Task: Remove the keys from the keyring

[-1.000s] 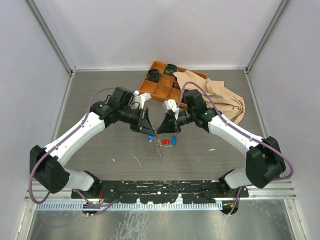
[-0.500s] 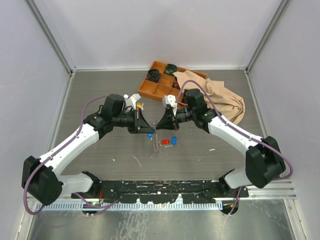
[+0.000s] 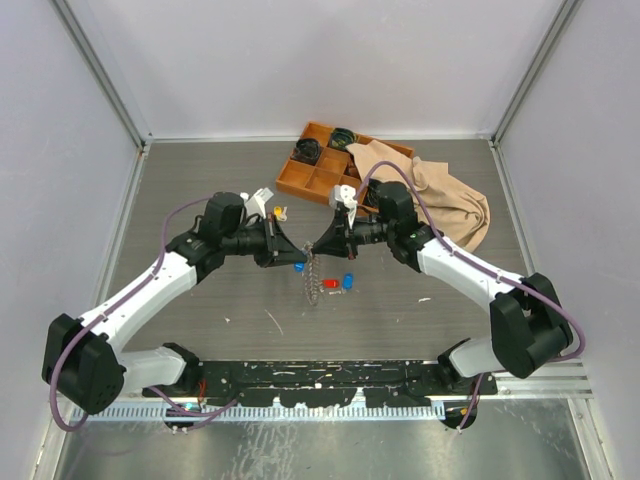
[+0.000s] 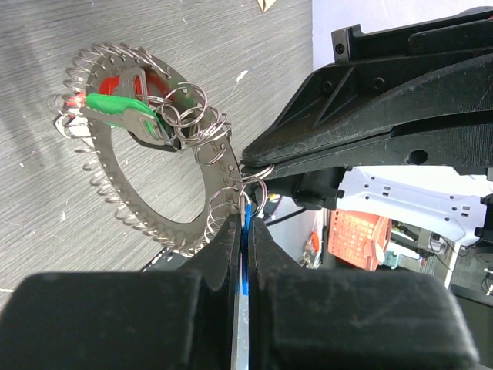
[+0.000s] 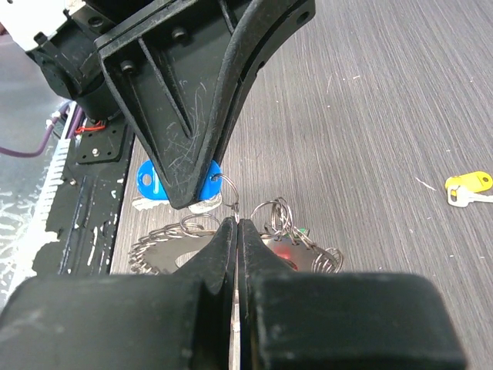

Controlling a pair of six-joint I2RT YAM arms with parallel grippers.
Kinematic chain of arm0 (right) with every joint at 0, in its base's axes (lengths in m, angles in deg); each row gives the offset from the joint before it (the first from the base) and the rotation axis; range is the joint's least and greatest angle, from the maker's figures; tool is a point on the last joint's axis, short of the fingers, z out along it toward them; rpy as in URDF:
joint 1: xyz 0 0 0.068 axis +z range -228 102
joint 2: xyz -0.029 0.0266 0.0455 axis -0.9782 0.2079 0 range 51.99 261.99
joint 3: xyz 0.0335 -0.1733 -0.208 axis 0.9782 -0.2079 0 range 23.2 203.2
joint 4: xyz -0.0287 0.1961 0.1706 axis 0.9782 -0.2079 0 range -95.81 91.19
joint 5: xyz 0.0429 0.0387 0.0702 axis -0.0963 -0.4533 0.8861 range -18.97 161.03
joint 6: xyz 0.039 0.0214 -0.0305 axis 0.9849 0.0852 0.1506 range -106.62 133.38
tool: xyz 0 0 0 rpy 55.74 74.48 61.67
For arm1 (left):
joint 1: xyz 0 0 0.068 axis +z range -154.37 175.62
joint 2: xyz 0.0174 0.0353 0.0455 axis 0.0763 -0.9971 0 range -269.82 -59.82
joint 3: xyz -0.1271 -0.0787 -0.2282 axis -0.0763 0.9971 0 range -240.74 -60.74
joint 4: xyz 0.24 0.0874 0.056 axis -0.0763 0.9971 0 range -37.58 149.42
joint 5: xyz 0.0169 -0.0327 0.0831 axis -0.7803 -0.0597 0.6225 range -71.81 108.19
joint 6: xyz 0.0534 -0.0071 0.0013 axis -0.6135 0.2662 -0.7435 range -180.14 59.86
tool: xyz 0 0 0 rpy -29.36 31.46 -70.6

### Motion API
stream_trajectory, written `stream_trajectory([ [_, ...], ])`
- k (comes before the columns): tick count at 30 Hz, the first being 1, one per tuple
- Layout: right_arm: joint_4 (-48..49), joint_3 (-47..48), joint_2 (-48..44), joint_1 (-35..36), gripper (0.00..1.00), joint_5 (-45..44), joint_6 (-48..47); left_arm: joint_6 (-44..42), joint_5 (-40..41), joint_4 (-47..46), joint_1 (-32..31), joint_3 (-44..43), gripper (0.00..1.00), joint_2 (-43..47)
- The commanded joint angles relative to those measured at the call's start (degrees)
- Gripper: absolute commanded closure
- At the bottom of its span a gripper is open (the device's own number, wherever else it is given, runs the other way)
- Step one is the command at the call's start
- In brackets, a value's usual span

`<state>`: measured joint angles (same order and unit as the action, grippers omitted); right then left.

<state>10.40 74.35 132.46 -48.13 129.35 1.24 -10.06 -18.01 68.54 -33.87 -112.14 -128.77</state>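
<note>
Sits farther from the bases than a second ago, left gripper [image 3: 291,257] drawn back leftward against right gripper [image 3: 318,247]; reads as tension going onto one key, not yet off. Left clamped tight on the blue-capped key [image 5: 154,183], right pinched closed on a small split ring [image 4: 254,185] at the keyring [image 4: 108,169] rim. Hangs edge-on just below and between both tips, green-capped key [image 4: 115,105] threaded on; loose red key [image 3: 331,283] on the table [image 3: 200,180] beside it
</note>
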Motion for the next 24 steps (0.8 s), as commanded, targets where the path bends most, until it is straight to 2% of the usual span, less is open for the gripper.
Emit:
stream_trajectory([
  [1, 11.9, -1.6, -2.9, -1.3, 0.99, -2.1, 7.3, 1.4, -0.5, -3.4, 0.8, 0.6, 1.0, 1.4],
  [11, 32.3, -9.4, -1.9, -1.3, 0.99, -7.0, 20.9, 6.3, -1.4, -8.2, 2.6, 3.1, 1.0, 1.2],
  [19, 44.0, -13.7, -1.6, -1.3, 0.99, -12.4, 25.2, 8.4, -2.7, -9.3, 2.7, 3.2, 1.0, 0.0],
  [24, 46.6, -14.8, -1.5, -0.6, 0.99, -13.6, 24.9, 9.5, -4.4, -9.5, 2.7, 2.7, 1.0, -1.1],
])
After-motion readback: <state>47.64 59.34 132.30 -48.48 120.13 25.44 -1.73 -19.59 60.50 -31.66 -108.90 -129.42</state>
